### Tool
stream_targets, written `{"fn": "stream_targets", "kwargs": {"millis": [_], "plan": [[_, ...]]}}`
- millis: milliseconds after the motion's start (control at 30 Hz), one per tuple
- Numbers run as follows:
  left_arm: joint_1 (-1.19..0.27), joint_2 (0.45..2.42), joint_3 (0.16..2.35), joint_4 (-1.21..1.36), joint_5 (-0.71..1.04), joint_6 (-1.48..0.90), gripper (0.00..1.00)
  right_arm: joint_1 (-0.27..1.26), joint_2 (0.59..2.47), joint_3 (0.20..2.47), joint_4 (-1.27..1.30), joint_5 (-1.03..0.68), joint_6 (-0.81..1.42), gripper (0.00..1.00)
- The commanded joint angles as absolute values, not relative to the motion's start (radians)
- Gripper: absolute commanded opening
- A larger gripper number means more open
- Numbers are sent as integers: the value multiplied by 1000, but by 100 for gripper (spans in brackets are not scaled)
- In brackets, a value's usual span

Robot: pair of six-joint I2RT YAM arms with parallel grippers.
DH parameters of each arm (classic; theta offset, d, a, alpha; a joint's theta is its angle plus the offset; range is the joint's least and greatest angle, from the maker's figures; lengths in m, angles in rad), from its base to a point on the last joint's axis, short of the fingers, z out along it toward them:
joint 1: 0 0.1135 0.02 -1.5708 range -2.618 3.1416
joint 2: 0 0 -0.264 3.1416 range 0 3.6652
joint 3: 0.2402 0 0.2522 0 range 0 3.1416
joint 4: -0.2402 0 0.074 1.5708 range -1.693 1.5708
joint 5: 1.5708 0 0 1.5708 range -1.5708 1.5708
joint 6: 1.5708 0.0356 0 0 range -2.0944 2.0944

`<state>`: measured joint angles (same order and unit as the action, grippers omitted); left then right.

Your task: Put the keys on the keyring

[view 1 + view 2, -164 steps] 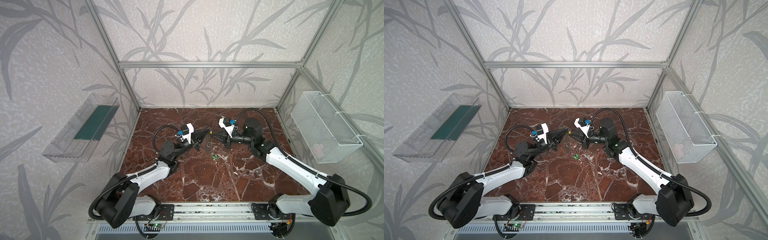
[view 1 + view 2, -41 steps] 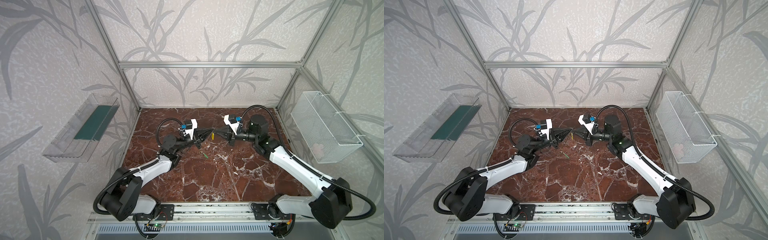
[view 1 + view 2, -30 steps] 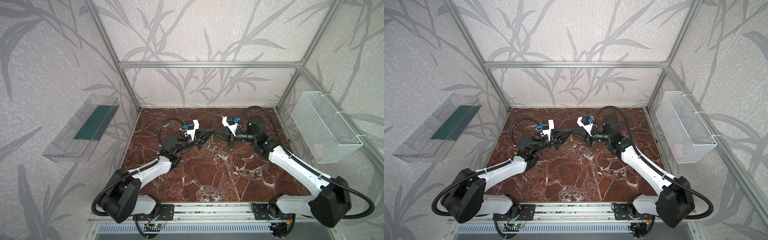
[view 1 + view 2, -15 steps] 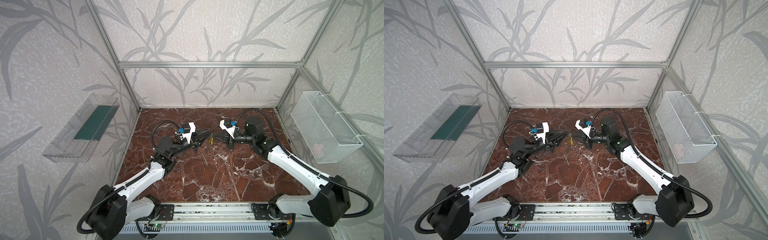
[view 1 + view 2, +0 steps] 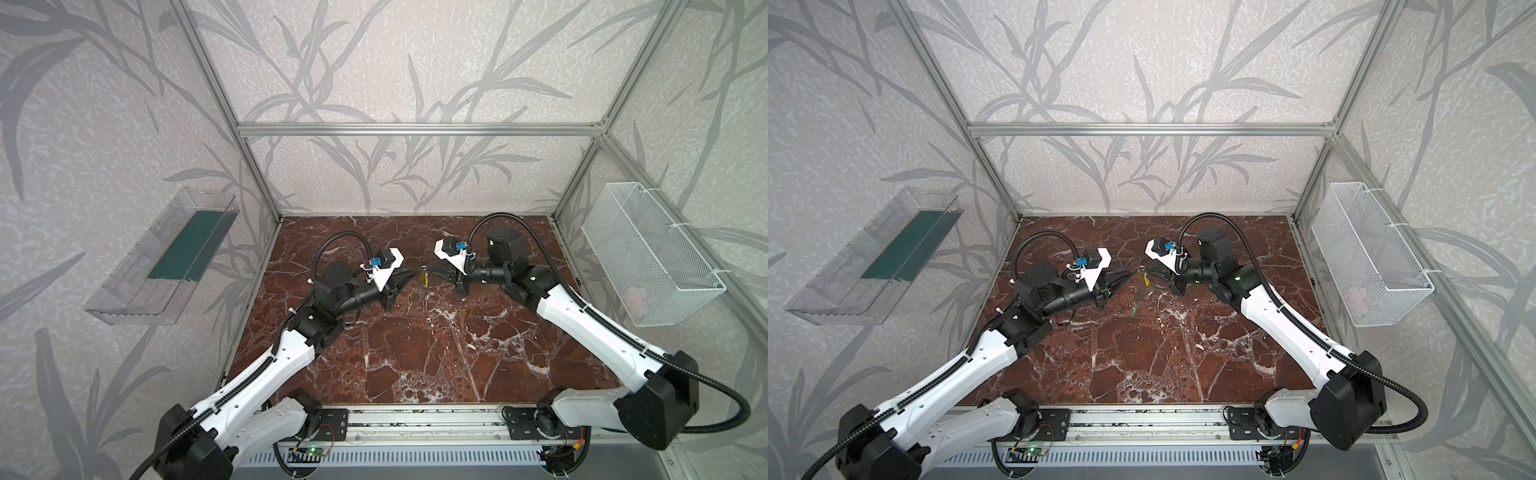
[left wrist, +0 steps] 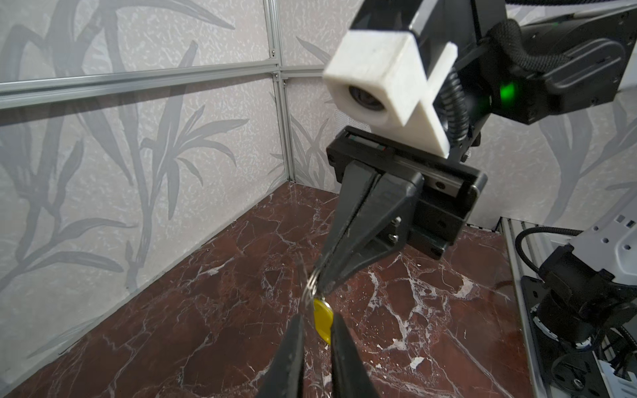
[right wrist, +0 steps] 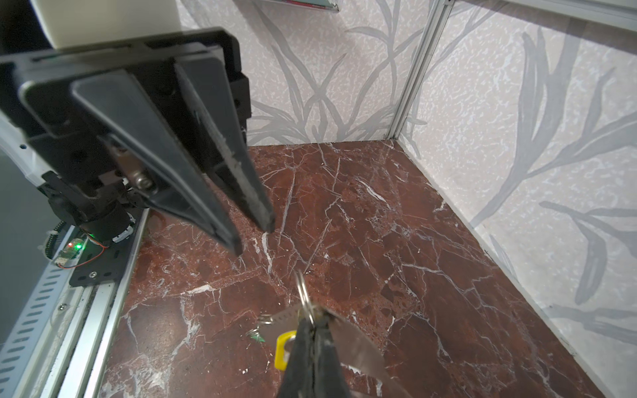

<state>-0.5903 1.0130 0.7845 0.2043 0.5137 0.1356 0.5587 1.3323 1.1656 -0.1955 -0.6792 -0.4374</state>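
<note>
My right gripper [image 7: 314,327] is shut on the keyring [image 7: 358,344], a pale-grey plate with small holes, and on a wire ring [image 7: 303,293] at its edge. The yellow key [image 7: 284,348] hangs from it above the floor and also shows in both top views [image 5: 424,279] [image 5: 1145,281]. The green key [image 5: 409,309] [image 5: 1133,309] hangs in the air below the keyring. My left gripper [image 6: 317,320] faces the right gripper [image 5: 428,270] tip to tip, a short gap away. Its jaws stand slightly open with nothing between them [image 7: 253,236].
A white wire basket [image 5: 648,257] hangs on the right wall and a clear tray [image 5: 166,257] on the left wall. An aluminium rail [image 5: 415,424] with the arm bases runs along the front edge. Walls close in the floor [image 5: 415,365].
A second ago the two grippers' tips met; the left gripper has since drawn back a little, leaving a small gap. The right gripper keeps its hold. The green key has swung.
</note>
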Motion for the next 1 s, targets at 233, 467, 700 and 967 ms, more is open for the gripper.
{"fn": "stream_targets", "kwargs": {"millis": [233,467,700,967], "plan": [[-642,1050,875,126,440,340,20,575,1348,1224,-286,-661,-522,0],[-650,1079,902,111,448,360,21,576,1345,1225,-288,-672,-526,0],[-652,1104,923,90,469,367,22,577,1345,1223,-287,-680,-527,0],[-657,1129,936,80,474,367,22,581,1341,1222,-285,-687,-528,0]]}}
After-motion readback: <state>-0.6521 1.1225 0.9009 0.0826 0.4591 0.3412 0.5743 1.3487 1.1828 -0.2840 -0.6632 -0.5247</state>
